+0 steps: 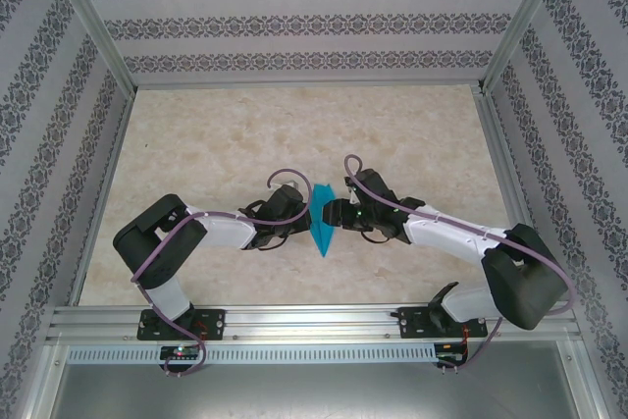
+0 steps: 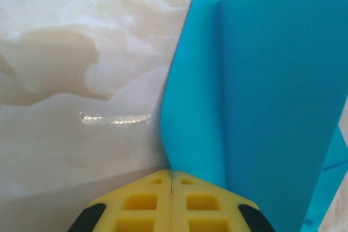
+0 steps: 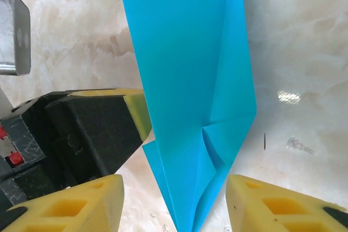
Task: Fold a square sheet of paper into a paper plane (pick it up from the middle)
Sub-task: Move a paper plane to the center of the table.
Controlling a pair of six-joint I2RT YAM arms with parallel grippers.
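From above, you have the paper point(image 1: 322, 223) lying broad side up between the two claws, over the middle of the counter point(image 1: 294, 134). It is just to the right of the left claw point(image 1: 300, 213), and the right claw point(image 1: 332, 213) is just past it on the far side. Its long axis runs across the line joining the claws, with the pointed end toward the arm bases. Both claws are about equally near.

From the left wrist, your left claw point(image 2: 172, 188) is closed, its yellow fingers point(image 2: 141, 205) pressed together. The paper's point(image 2: 272, 96) lower edge comes out at their seam, so you appear to be pinching it there. The sheet fans up and to the right from that grip.

From the right wrist, your right claw point(image 3: 174, 202) is parted, one finger point(image 3: 81, 205) on each side of the paper's point(image 3: 185, 69) narrow folded tip, and neither seems to touch it. The left claw's pad point(image 3: 138, 110) is against the paper's edge, farther up from that tip. The long axis points straight out from your right claw, but it is still too high to catch the tip.
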